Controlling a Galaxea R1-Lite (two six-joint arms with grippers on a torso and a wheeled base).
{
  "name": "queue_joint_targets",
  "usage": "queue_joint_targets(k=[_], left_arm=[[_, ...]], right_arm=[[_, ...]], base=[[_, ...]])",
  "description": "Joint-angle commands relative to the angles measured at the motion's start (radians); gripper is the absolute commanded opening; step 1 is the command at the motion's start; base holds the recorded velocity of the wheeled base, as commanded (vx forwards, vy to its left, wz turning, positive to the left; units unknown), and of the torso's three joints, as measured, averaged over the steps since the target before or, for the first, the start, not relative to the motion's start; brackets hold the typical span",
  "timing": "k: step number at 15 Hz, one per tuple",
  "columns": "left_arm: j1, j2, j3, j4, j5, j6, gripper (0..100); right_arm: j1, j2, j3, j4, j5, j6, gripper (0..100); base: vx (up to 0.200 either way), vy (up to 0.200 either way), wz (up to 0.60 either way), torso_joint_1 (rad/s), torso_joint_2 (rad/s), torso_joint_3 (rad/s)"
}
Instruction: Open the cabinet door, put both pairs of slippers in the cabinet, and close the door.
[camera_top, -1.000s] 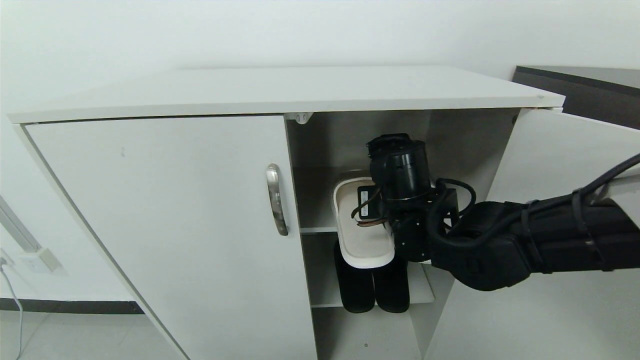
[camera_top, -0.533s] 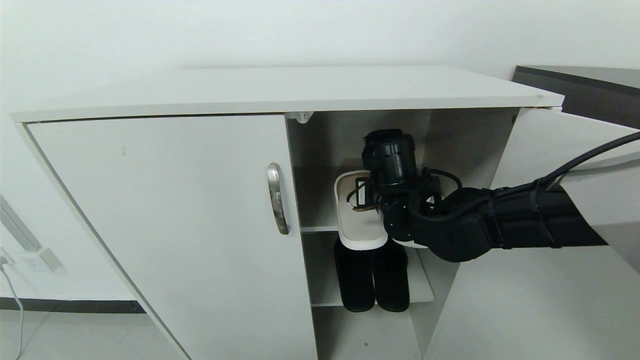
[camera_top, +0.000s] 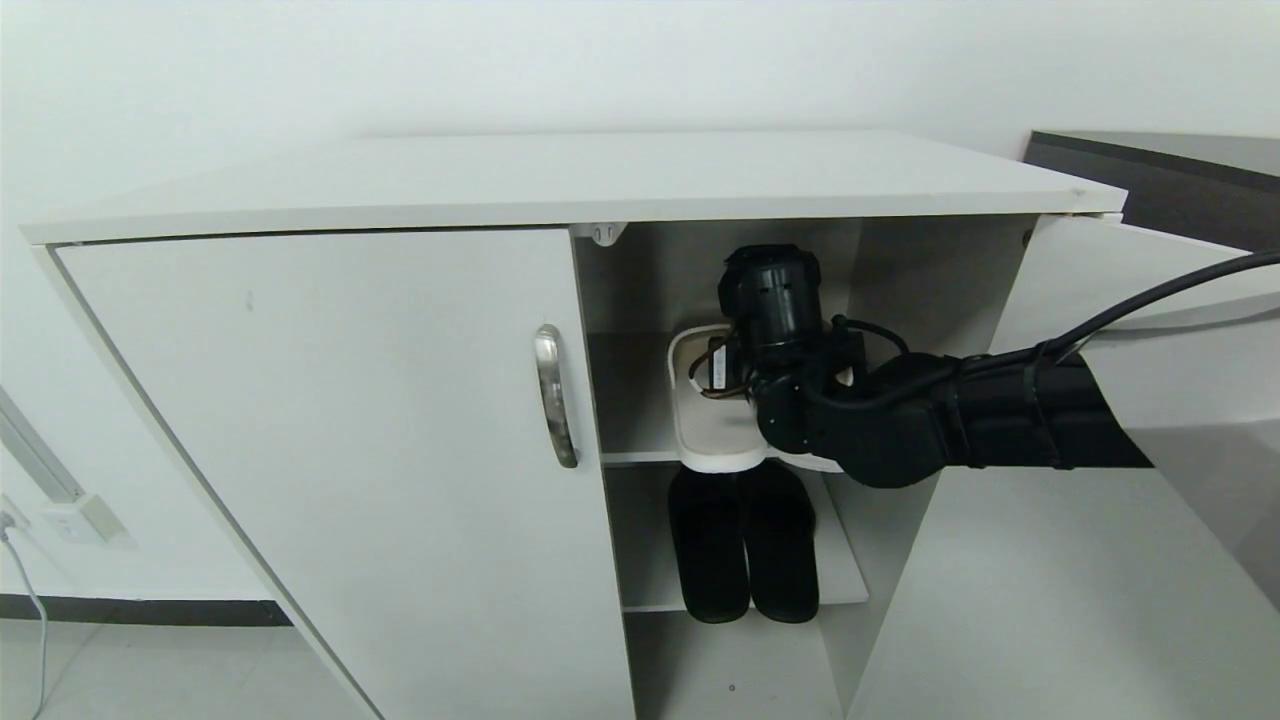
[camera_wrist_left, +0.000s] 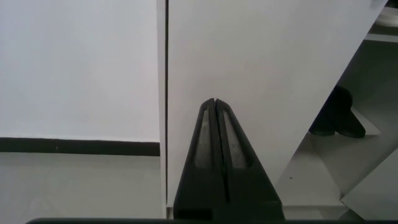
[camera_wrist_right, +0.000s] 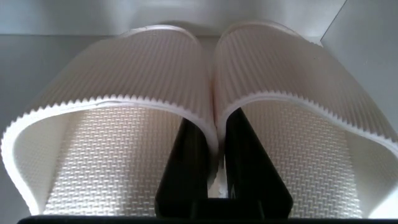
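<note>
Change: the right pincer (camera_wrist_right: 215, 134), clamped on the ribbed white foam slippers (camera_top: 712, 432), has carried them deeper onto the cabinet's upper shelf (camera_top: 628, 400).
Lower shelf: black rubber slippers (camera_top: 745, 548) already stowed.
Left pincer (camera_wrist_left: 214, 121): together, empty.
Meaning: probably release, withdraw, then close the open right door (camera_top: 1100, 290).

White slippers (camera_wrist_right: 149, 68): soft, foam-like plastic, matt; straps over my right gripper (camera_wrist_right: 216, 134) finely ribbed, footbeds stamped with a woven grain.
Its fingers (camera_wrist_right: 185, 168): smooth black plastic, faint sheen.
Left gripper (camera_wrist_left: 214, 109): matt black plastic, greyer strips along the inner edges.
Black slippers (camera_top: 745, 545), below my right gripper: dull matt black; material unclear.
Cabinet door (camera_top: 330, 430), ahead of my left gripper: smooth white laminate, matt.
Door handle (camera_top: 553, 397): brushed metal, satin shine.
</note>
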Motion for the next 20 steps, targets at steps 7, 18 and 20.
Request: queue_joint_targets(k=[7,18,20], left_arm=[[0.0,0.0,0.0,0.0,0.0,-0.001,0],[0.0,0.0,0.0,-0.001,0.0,-0.001,0],[0.0,0.0,0.0,0.0,0.0,-0.001,0]], right_arm=[[-0.003,0.01,0.004,-0.001,0.001,0.001,100],[0.089,-0.214,0.267,-0.011,-0.005,0.031,100],[0.114,-0.255,0.337,-0.013,0.001,0.037,100]], base=[[0.0,0.0,0.0,0.0,0.0,0.0],[0.0,0.0,0.0,0.0,0.0,0.0],[0.0,0.0,0.0,0.0,0.0,0.0]])
